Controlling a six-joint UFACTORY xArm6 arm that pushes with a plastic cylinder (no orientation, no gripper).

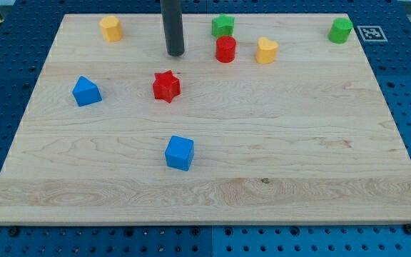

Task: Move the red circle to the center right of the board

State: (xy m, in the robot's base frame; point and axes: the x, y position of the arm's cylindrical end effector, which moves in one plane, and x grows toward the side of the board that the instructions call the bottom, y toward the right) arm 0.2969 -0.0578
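Hand status: none is fitted, so no open or closed state applies; my tip (175, 53) stands near the view's top, just left of the red circle (225, 50) and apart from it. Risk, as a judgement: a rightward push may drive this block into the yellow heart-shaped block (266, 51) just beside it, or clip the green star-shaped block (222, 26) above. Target appears as a short, upright, glossy red cylinder on the pale wooden bench (298, 171).
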